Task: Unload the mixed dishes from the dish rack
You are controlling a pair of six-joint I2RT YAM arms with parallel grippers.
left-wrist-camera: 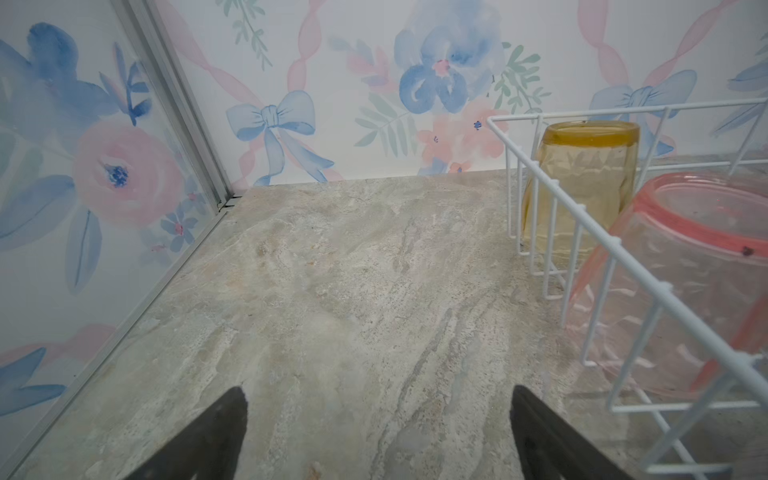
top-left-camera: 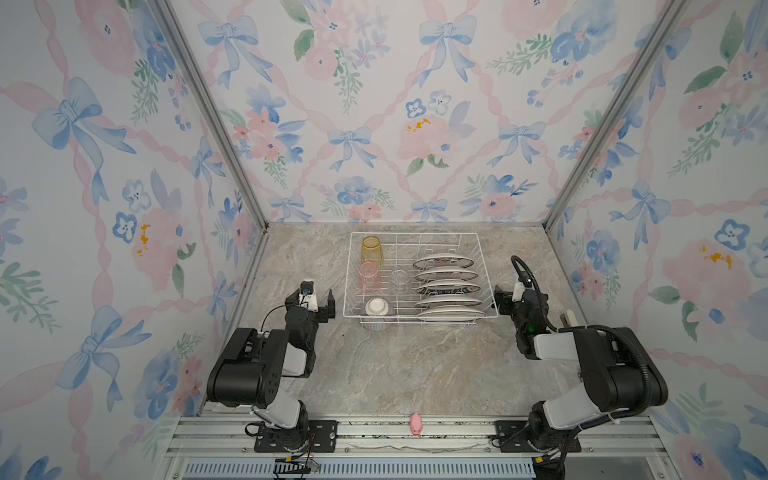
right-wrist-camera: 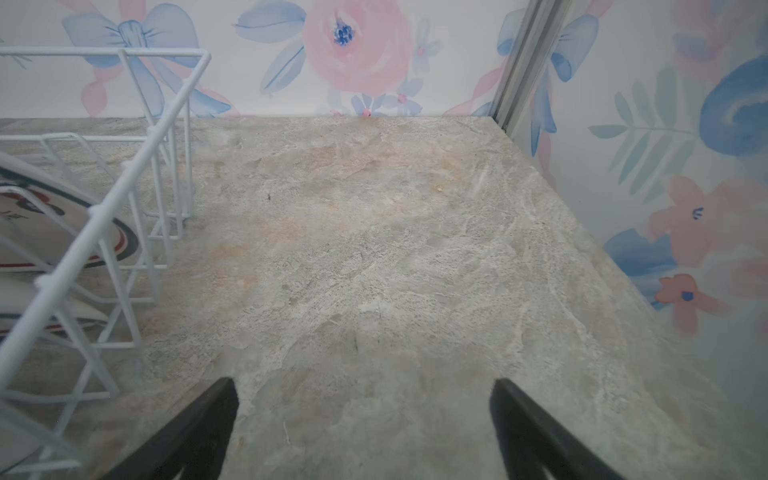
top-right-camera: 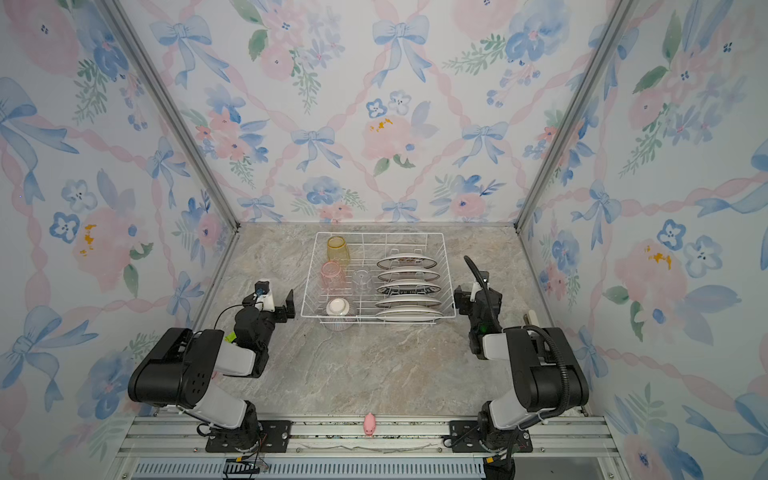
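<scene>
White wire rectangular dish rack (top-left-camera: 415,233), fully loaded, set on tabletop (top-left-camera: 395,365). Left claw (top-left-camera: 311,301) spread, empty, just beside inverted pink glass tumbler (top-left-camera: 369,274) side. Right claw (right-wrist-camera: 362,380) spread, empty, nearer upright white round plates (top-left-camera: 446,287), rims presented edge-on.

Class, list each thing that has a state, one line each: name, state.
dish rack: loaded
plates: on edge between prongs
yellow tumbler: upside down
pink tumbler: upside down
clear tumbler: orientation unclear
bowl: upside down
left end effector: open, empty
right end effector: open, empty
</scene>
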